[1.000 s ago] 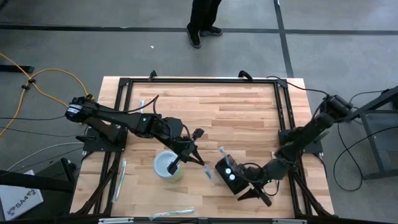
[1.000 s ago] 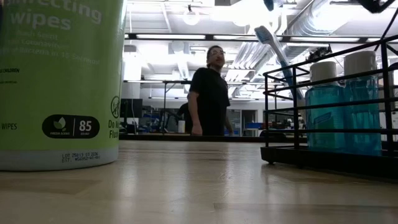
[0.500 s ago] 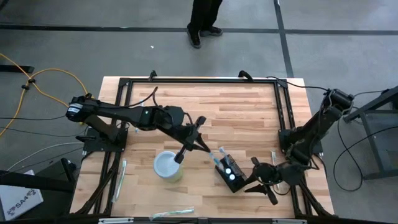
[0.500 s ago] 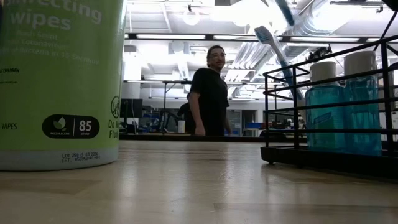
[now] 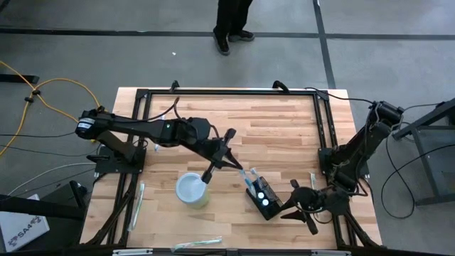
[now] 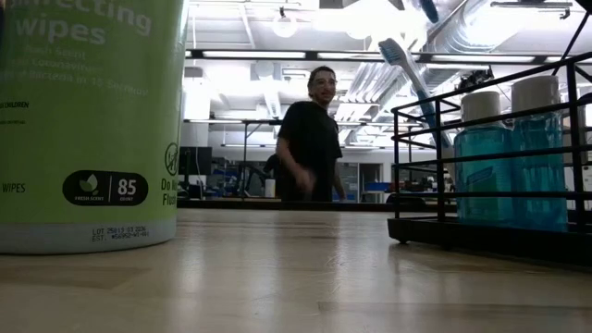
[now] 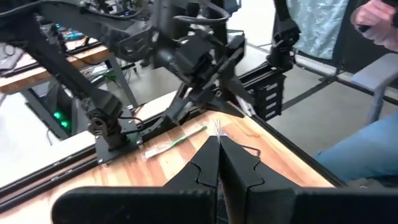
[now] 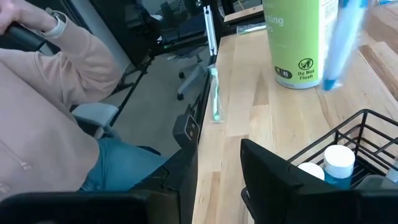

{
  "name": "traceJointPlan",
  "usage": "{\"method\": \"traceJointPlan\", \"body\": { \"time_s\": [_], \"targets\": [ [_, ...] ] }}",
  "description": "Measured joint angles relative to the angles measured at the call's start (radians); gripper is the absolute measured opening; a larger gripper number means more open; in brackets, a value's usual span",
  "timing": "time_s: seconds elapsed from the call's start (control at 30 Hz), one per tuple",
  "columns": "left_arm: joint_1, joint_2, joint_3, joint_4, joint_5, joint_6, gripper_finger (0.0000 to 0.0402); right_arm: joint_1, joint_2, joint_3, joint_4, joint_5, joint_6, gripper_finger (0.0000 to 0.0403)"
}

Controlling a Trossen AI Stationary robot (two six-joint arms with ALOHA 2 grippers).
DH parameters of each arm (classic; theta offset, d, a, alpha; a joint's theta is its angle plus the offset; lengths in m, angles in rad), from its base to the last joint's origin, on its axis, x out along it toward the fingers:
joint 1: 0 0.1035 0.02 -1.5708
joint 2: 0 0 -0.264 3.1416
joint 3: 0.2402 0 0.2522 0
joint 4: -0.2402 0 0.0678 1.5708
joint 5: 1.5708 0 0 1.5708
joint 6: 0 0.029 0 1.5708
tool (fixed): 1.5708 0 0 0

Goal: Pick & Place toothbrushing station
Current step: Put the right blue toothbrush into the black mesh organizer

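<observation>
Fingers pressed together mark the left hand (image 5: 229, 158), which hangs over the middle of the tabletop (image 5: 277, 124) gripping the thin handle of a toothbrush (image 5: 244, 176) — in its wrist view the two dark fingers (image 7: 214, 163) meet with no gap, only the slim handle running up between them. The brush slants down from the hand toward the station (image 5: 261, 198), its blue-and-white end reaching the station's near edge; the tilt reads as an approach meant to drop the handle into the holder, though whether it touches yet cannot be told from above.

The station sits near the front of the tabletop, right of the wipes canister and turned at an angle, with two pale caps showing in its top. From table height it reads as a black wire rack holding blue bottles (image 6: 507, 153), and another toothbrush (image 6: 404, 67) stands slanted in it already.

The right hand (image 5: 299, 206) waits just beside the station on its right, fingers (image 8: 273, 176) apart and holding nothing — likely kept clear so the left arm has room, yet near enough to steady the rack.

A person (image 6: 309, 139) stands beyond the tabletop.
</observation>
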Motion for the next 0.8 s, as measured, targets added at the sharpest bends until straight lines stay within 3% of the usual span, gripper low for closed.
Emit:
{"method": "traceJointPlan", "body": {
  "time_s": [0.37,0.8],
  "targets": [
    [0.089,0.0,0.0,0.018,0.023,-0.058,0.0,0.0,0.0,0.0,0.0,0.018,0.003,0.0113],
    [0.089,0.001,0.0,0.001,0.065,-0.077,0.0,0.0,0.0,0.0,0.0,0.018,0.0,0.0113]
  ]
}}
